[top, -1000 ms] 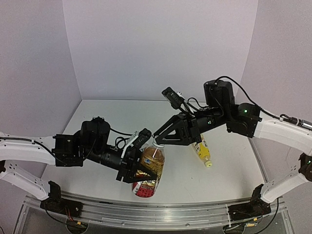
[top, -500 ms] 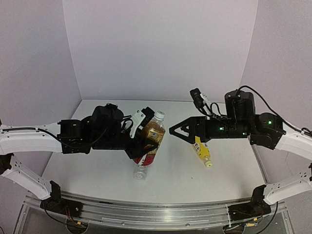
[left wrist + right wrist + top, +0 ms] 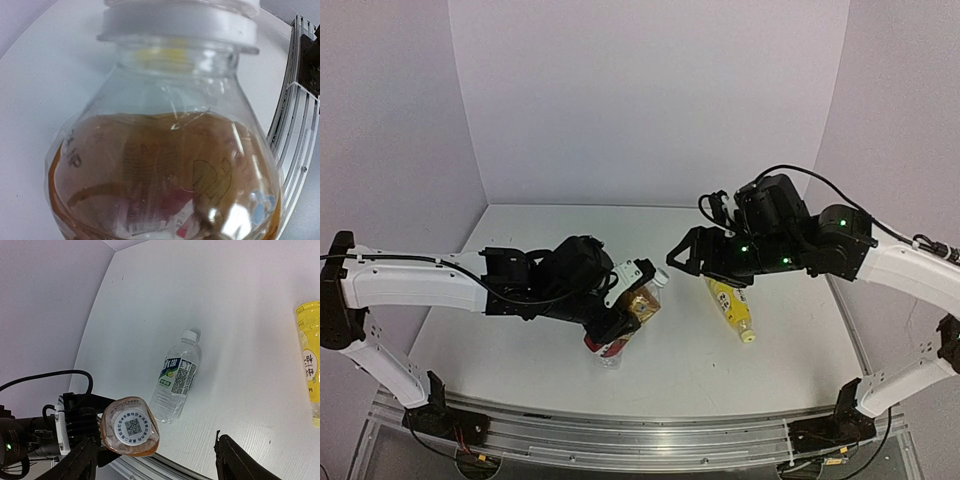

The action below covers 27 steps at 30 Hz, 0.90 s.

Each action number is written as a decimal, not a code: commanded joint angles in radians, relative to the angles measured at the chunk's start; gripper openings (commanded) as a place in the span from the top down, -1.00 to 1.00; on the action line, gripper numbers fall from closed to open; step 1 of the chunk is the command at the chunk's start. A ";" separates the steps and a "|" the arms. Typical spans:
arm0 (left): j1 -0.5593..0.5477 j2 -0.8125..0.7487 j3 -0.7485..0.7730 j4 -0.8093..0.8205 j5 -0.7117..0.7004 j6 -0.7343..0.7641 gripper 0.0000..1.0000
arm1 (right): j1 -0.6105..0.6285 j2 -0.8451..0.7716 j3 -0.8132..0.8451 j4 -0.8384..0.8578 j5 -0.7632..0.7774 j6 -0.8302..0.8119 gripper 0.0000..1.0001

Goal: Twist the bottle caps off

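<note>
My left gripper [image 3: 620,318] is shut on the short amber bottle [image 3: 640,303], held tilted above the table with its white cap [image 3: 659,278] on. In the left wrist view the amber bottle [image 3: 165,170] fills the frame and hides the fingers; its cap [image 3: 180,20] is at the top. My right gripper [image 3: 682,258] hangs open, empty, a little right of that cap. In the right wrist view the cap [image 3: 131,426] faces the camera between the spread fingers. The clear bottle [image 3: 177,380] lies on the table, capped. The yellow bottle [image 3: 732,308] lies to the right.
Part of the clear bottle [image 3: 608,360] shows under the left gripper. The yellow bottle [image 3: 310,355] is at the right edge of the right wrist view. A metal rail [image 3: 640,435] runs along the table's near edge. Purple walls close in the back and sides.
My right gripper let go of the amber bottle's cap, opened and drew back to the right. My left arm lowered the bottle and moved it back, away from the rail.
</note>
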 commanded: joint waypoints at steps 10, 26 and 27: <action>0.002 -0.047 0.027 0.031 0.051 0.026 0.75 | -0.019 0.112 0.092 -0.031 -0.117 0.112 -0.40; 0.001 -0.035 0.047 0.046 0.019 0.004 0.82 | -0.030 0.151 0.112 -0.031 -0.218 0.102 0.49; 0.001 -0.039 0.044 0.051 0.021 0.003 0.83 | -0.030 0.148 0.110 -0.032 -0.217 0.096 0.61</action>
